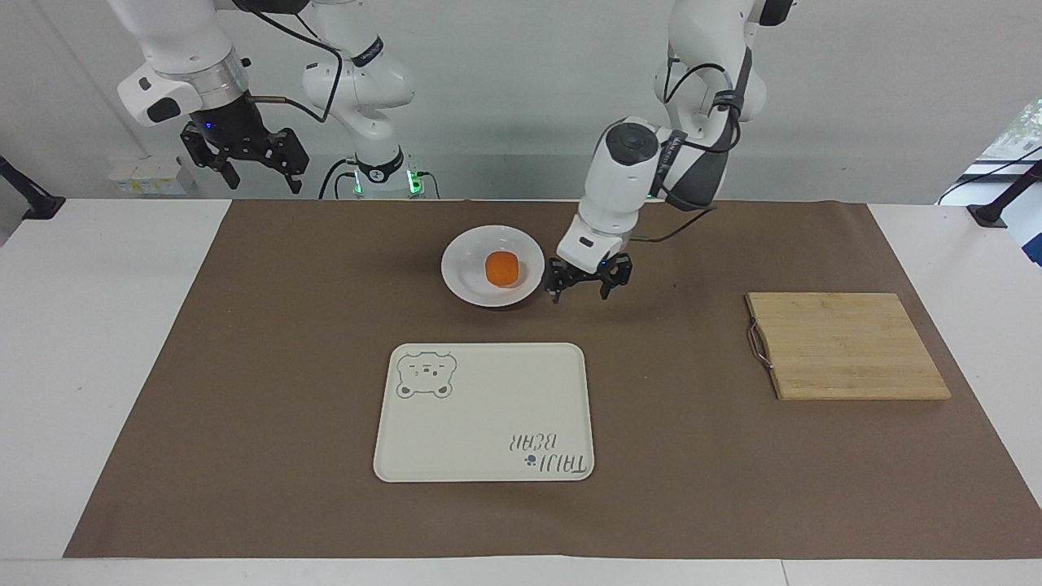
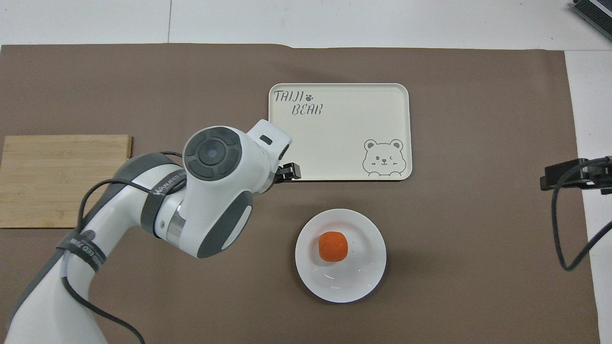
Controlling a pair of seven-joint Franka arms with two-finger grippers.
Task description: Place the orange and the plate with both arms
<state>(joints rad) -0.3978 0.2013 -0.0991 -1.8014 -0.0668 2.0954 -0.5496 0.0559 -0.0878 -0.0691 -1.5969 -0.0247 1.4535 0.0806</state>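
Note:
The orange (image 1: 502, 268) lies in the middle of the white plate (image 1: 466, 282) on the brown mat; both also show in the overhead view, orange (image 2: 333, 246) and plate (image 2: 366, 270). My left gripper (image 1: 581, 292) is open and empty, raised a little over the mat just beside the plate, toward the left arm's end. In the overhead view its wrist hides it except one black finger (image 2: 288, 171). My right gripper (image 1: 260, 172) is open and empty, waiting high over the right arm's end of the table.
A cream tray with a bear drawing (image 1: 484, 411) lies farther from the robots than the plate. A wooden cutting board (image 1: 842, 346) with a metal handle lies toward the left arm's end. A brown mat (image 1: 244, 366) covers the table.

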